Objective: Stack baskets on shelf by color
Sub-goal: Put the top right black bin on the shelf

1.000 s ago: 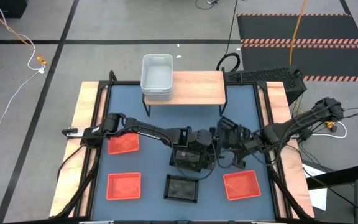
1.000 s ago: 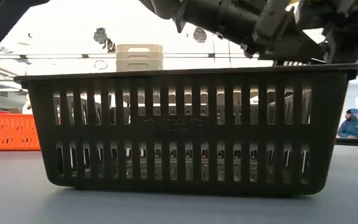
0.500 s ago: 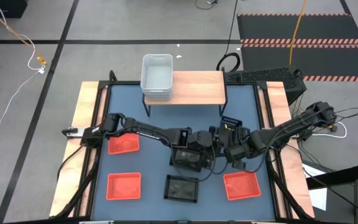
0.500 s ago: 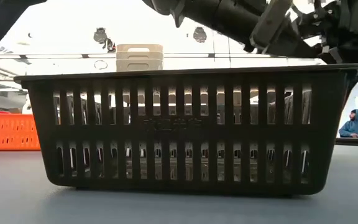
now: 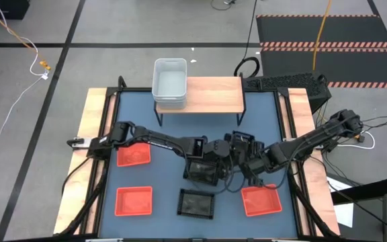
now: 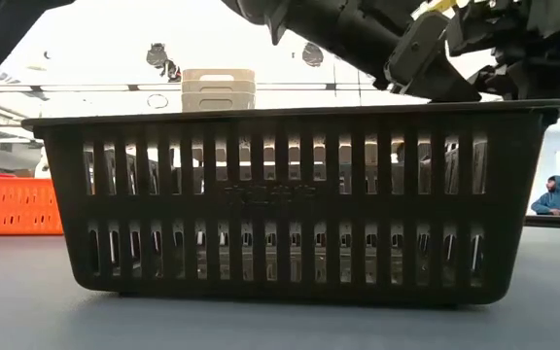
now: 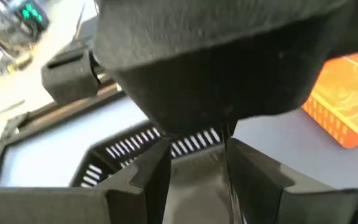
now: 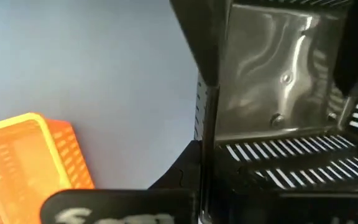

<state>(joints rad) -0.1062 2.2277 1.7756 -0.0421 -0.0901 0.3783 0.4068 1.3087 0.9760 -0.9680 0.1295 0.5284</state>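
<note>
High view: left gripper (image 5: pixel 207 165) and right gripper (image 5: pixel 242 149) meet over a black basket (image 5: pixel 203 173) mid-table, well short of the shelf (image 5: pixel 213 94); white stack (image 5: pixel 170 82) already up; step looks like black pickup.

Left wrist view: fingers (image 7: pixel 151 177) narrow, closing on the basket wall.

Right wrist view: hold unclear; next, lift clear.

Low view: blue-grey table (image 6: pixel 261 326); a person (image 6: pixel 552 192) behind.

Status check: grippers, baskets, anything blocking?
Both grippers at centre black basket. White stack on shelf. Three red, two black loose. Nothing on the shelf's bare part.
</note>
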